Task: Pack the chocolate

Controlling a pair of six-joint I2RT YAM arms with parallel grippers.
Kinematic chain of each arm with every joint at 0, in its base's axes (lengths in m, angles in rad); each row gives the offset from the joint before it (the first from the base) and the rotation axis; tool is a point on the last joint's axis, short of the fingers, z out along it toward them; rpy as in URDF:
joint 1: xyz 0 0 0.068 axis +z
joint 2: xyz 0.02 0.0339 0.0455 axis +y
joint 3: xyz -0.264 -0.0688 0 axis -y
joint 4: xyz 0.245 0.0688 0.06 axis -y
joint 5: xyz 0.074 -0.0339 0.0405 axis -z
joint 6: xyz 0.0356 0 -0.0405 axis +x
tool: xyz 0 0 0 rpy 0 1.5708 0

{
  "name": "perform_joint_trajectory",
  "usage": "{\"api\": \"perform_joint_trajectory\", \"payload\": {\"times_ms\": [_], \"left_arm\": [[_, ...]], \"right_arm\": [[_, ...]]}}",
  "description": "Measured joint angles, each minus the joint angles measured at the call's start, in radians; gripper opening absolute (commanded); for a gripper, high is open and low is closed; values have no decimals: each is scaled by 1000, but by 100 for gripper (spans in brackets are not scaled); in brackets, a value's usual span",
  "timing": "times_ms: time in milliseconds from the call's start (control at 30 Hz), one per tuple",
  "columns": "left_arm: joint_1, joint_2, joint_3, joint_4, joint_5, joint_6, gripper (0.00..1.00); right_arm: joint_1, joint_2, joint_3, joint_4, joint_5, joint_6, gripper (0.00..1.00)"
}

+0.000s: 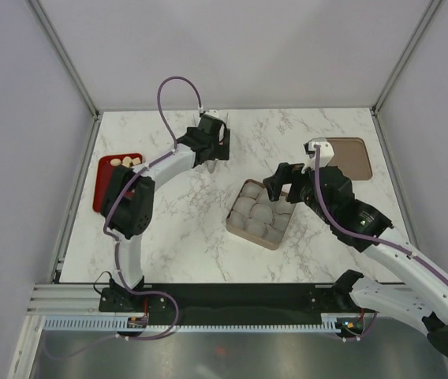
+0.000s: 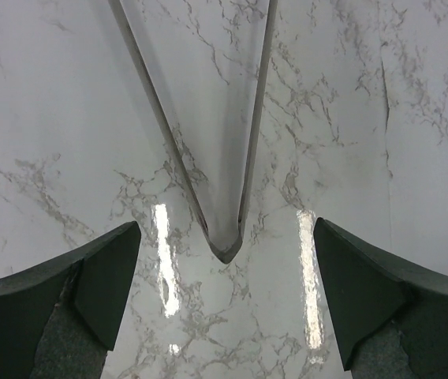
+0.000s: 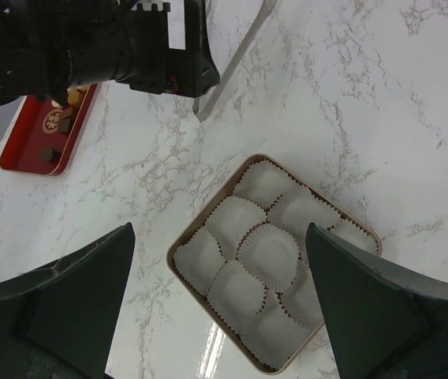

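1. We see the chocolate [image 1: 127,162] lying on the red tray [image 1: 102,187], far left.
2. Our left jaws stand apart, empty, over the tabletop [image 1: 184,237].
3. Our right jaws gape, empty, above the box [image 1: 244,234] of paper cups [image 1: 255,212].

The left arm [image 1: 133,205] bends at an elbow in the left middle of the frame and reaches toward the upper centre. Its left claw [image 1: 210,150] points down, fingers spread wide. The right arm [image 1: 397,253] stretches from the lower right corner to the centre, and the fingers of its right claw [image 1: 278,183] are likewise parted.
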Motion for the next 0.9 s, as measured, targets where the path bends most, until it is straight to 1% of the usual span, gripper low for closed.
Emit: {"api": "perform_joint_trajectory", "payload": {"times_ms": [200, 433, 500, 667, 833, 900], "left_arm": [[3, 100, 42, 3, 8, 5, 98], [24, 183, 101, 6, 39, 3, 91], [32, 190, 103, 6, 45, 2, 91], [50, 195, 103, 5, 57, -2, 82], [60, 196, 103, 5, 72, -3, 80], [61, 198, 103, 5, 87, -4, 76]], "right_arm": [[0, -2, -21, 15, 1, -22, 98], [-1, 7, -27, 17, 4, -31, 98], [-1, 6, -27, 18, 3, -32, 98], [-1, 6, -28, 19, -7, -38, 98], [-1, 2, -28, 19, -30, -37, 98], [-1, -4, -28, 18, -37, -37, 98]]}}
